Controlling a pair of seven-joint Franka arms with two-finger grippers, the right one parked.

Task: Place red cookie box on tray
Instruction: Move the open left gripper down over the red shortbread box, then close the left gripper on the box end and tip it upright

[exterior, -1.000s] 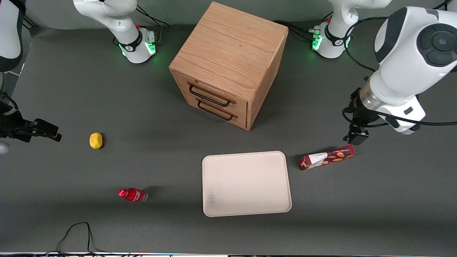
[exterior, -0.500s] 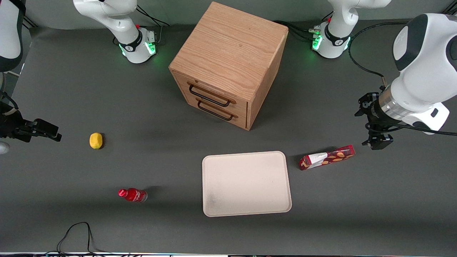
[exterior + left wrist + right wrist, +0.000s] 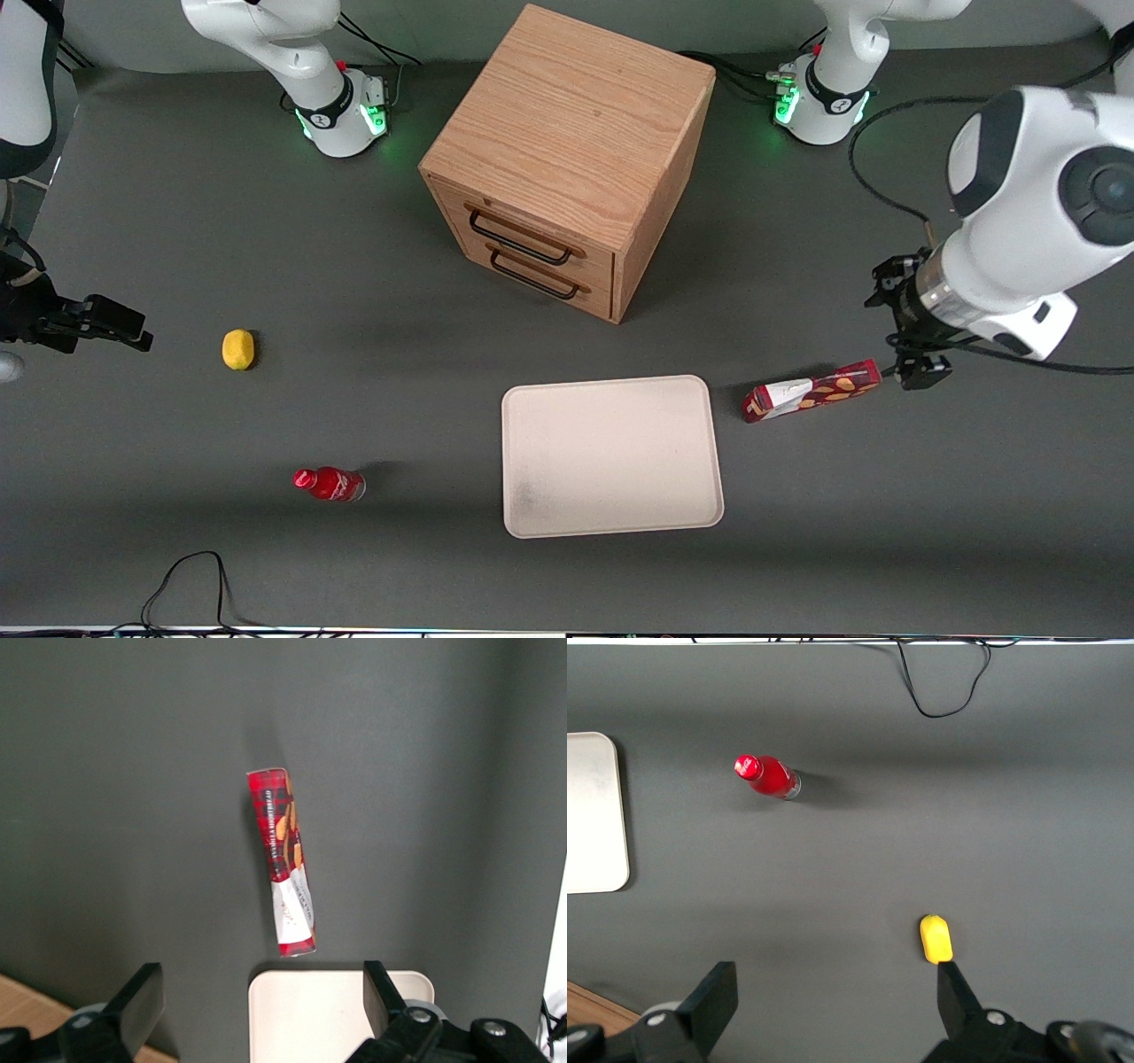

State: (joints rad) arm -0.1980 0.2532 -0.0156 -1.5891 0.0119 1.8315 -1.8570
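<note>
Entry, taken from beside the table. The red cookie box [image 3: 812, 390] lay flat on the dark mat, just beside the tray [image 3: 611, 455] on the working arm's side, apart from its rim and not on it; its white-labelled end pointed at the tray and its dark red end pointed away. The gripper [image 3: 921, 372] hung near that dark red end, a little farther from the tray than the box reached, with nothing between its fingers [image 3: 142, 1001]; the wrist view showed them spread wide, the box lying ahead of them and lengthwise to the gap. Judged the reach not yet finished and the grasp not begun. Risks as I saw them: the box was slim and light, so a descent landing on its end rather than its middle would likely tip or skid it across the mat. The fingers should close across the narrow width; if the wrist came down turned the wrong way they would straddle the length and close on air or nudge the box askew. Thin cardboard could crush under a hard squeeze. A grip near one end would let the free end droop and catch the tray's raised rim during the carry. The wooden drawer cabinet [image 3: 567, 159], the small red bottle [image 3: 329, 484] and the yellow object [image 3: 237, 348] all stood well clear of the tray-to-box path, so I expected no trouble there.
</note>
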